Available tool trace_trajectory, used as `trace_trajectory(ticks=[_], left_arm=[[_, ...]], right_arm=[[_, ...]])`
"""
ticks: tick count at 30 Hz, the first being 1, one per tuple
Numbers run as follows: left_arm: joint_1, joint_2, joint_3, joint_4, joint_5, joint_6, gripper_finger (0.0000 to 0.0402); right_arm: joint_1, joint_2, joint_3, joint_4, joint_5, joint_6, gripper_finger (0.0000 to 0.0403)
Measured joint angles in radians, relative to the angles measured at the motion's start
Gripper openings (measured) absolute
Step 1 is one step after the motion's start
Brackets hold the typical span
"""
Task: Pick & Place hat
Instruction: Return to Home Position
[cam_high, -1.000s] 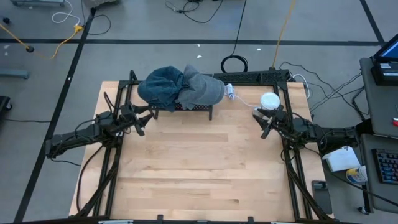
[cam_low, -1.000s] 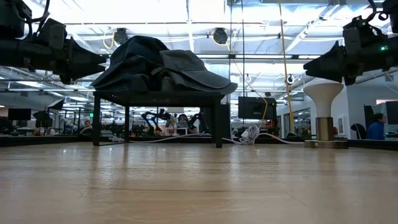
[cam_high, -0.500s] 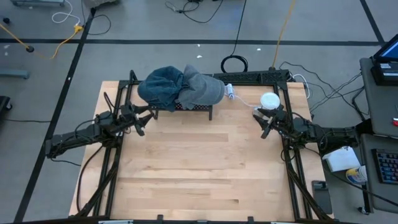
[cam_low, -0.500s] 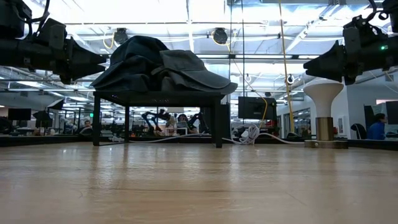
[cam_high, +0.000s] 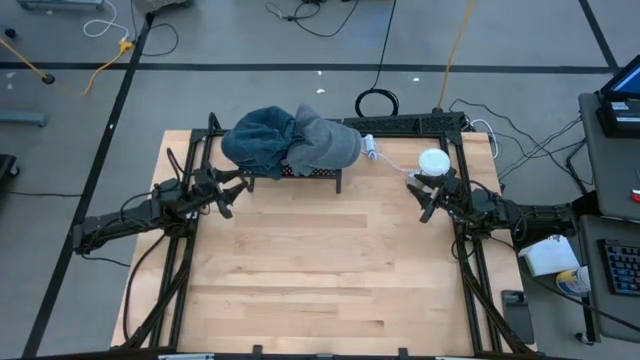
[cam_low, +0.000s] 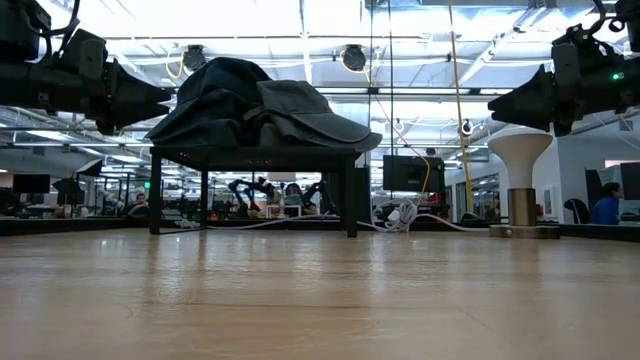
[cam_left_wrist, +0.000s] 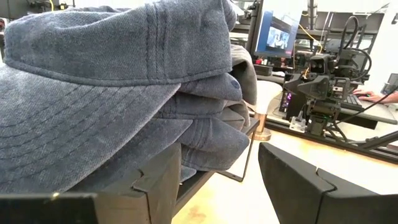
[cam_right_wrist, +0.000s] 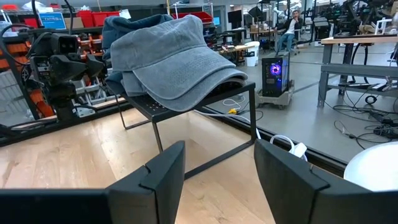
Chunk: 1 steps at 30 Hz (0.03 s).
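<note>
Nothing moved | two cap piles (cam_high: 300, 145), one shelf (cam_high: 318, 172) | left jaws wide | right jaws wide

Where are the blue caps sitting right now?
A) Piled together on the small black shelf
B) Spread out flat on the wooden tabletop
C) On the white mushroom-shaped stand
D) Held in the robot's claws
A: the caps lie heaped together on top of the black shelf.
</note>
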Motion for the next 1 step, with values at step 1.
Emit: trace_trajectory(ticks=[1], left_arm=[[0.0, 0.0, 0.0, 0.0, 0.0, 0.0, 0.0218]], right_arm=[[0.0, 0.0, 0.0, 0.0, 0.0, 0.0, 0.0187]])
